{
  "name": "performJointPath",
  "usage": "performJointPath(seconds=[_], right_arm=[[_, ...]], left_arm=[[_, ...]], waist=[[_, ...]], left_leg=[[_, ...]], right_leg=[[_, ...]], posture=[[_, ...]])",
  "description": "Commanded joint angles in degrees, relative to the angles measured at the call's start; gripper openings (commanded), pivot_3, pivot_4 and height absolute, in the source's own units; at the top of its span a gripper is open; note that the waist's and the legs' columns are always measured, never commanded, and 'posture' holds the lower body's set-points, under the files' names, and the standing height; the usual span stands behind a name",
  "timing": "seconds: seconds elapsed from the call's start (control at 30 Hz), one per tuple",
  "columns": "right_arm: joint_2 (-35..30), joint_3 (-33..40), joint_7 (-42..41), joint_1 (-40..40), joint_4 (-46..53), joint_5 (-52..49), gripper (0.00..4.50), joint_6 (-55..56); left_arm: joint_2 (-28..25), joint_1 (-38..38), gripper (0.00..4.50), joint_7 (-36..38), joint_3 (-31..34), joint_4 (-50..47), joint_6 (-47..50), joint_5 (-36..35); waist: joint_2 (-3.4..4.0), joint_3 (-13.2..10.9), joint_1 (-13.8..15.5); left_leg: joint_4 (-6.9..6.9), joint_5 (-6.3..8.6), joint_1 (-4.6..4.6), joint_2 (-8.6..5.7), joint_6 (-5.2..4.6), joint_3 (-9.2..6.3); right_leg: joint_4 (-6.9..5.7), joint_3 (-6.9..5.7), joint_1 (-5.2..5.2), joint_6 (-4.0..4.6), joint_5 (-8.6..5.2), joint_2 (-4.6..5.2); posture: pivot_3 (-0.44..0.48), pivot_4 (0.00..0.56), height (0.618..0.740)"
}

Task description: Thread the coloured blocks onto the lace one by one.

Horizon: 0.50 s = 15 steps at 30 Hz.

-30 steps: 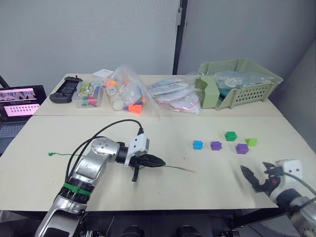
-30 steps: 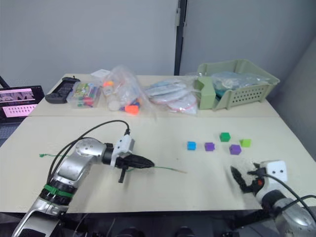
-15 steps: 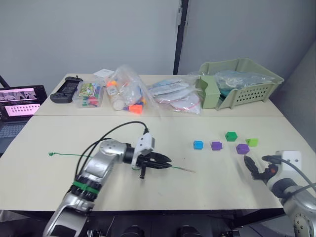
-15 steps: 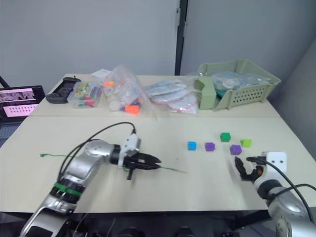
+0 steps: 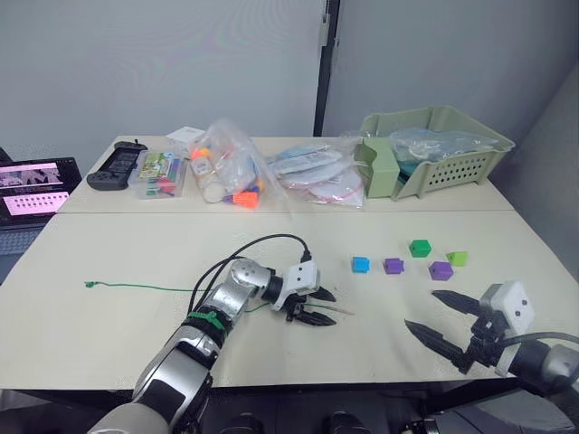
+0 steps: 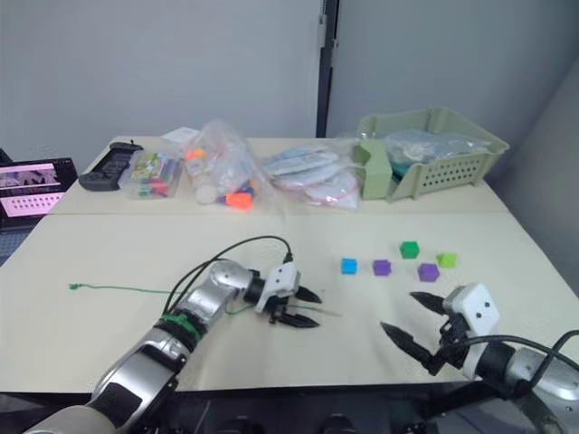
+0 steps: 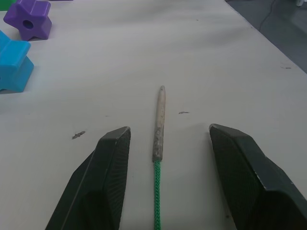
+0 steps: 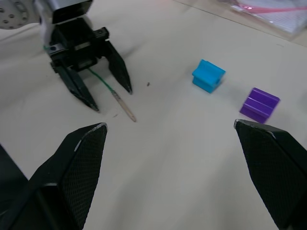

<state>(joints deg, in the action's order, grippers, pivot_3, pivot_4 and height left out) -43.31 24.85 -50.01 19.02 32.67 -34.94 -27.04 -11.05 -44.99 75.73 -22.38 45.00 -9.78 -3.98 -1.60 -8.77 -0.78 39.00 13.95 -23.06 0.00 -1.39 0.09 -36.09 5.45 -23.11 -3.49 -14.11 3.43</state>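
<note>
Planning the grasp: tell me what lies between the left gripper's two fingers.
The lace's stiff pale tip lies on the table between the open left gripper's fingers, touching neither, as the left wrist view shows.

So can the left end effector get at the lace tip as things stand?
Probably yes: the left end effector is open, its fingers straddle the pale lace tip flat on the table, and nothing else lies between them.

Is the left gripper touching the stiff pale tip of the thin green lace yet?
Apart. In the left wrist view the pale tip lies on the table between the open black fingers of the left gripper, with bare tabletop either side.
</note>
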Motion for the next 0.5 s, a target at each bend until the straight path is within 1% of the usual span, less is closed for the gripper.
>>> performJointPath(seconds=[0.03,0.17,0.2,0.23,0.37,0.43,0.5], right_arm=[[-2.72,-0.30,-5.10,-0.07,-2.95,1.88,4.50,3.82],[-2.88,-0.52,-5.76,-0.44,-4.12,2.16,4.50,4.67],[-2.76,-0.53,-5.66,-0.60,-4.00,2.00,4.50,4.59],[-2.61,-0.56,-5.44,-0.59,-3.58,1.85,4.50,4.45],[-2.17,-0.76,-4.55,-0.58,-2.05,1.37,4.50,3.81],[-1.96,-0.84,-4.13,-0.55,-1.24,1.25,4.50,3.50],[-1.72,-0.92,-3.57,-0.76,-0.55,1.16,4.50,3.25]], left_arm=[[0.36,-0.74,2.77,0.57,0.16,3.28,-1.52,1.80],[0.86,-1.36,2.77,-1.06,-0.53,6.23,-2.78,4.00],[0.93,-1.49,2.22,-1.57,-0.51,6.91,-2.98,4.48],[0.86,-1.67,2.00,-2.26,-0.78,7.58,-2.95,5.36],[0.48,-2.64,0.65,-4.85,-2.06,9.24,-3.39,8.69],[-0.05,-2.62,0.04,-4.92,-2.87,8.04,-3.04,9.97],[-0.85,-2.33,0.04,-4.40,-3.97,5.50,-2.58,11.42]], waist=[[-0.01,-0.01,0.09],[-0.02,0.00,0.20],[-0.02,0.00,0.20],[-0.03,0.00,0.18],[-0.04,0.01,0.14],[-0.05,0.02,0.11],[-0.05,0.02,0.09]], left_leg=[[0.00,0.00,-0.01,-0.02,0.00,0.00],[0.01,0.00,0.02,-0.02,0.00,-0.01],[0.01,0.00,0.06,-0.02,0.00,-0.02],[0.02,0.00,0.10,-0.02,0.00,-0.03],[0.01,0.00,0.20,0.00,0.00,-0.05],[0.01,0.00,0.23,0.00,0.00,-0.06],[0.00,0.00,0.31,0.00,0.01,-0.06]], right_leg=[[0.01,0.01,0.00,0.00,0.00,0.01],[-0.01,0.00,0.03,0.00,0.00,0.01],[-0.01,0.00,0.07,0.00,0.00,0.01],[-0.01,0.00,0.11,-0.01,0.00,0.01],[0.00,0.01,0.20,-0.02,0.00,0.01],[0.00,0.00,0.26,-0.02,0.00,0.01],[0.01,-0.01,0.39,-0.03,-0.01,0.00]], posture=[[0.000,0.150,0.740],[0.000,0.150,0.740],[0.000,0.150,0.740],[0.000,0.150,0.740],[0.000,0.150,0.740],[0.000,0.150,0.740],[0.000,0.150,0.740]])
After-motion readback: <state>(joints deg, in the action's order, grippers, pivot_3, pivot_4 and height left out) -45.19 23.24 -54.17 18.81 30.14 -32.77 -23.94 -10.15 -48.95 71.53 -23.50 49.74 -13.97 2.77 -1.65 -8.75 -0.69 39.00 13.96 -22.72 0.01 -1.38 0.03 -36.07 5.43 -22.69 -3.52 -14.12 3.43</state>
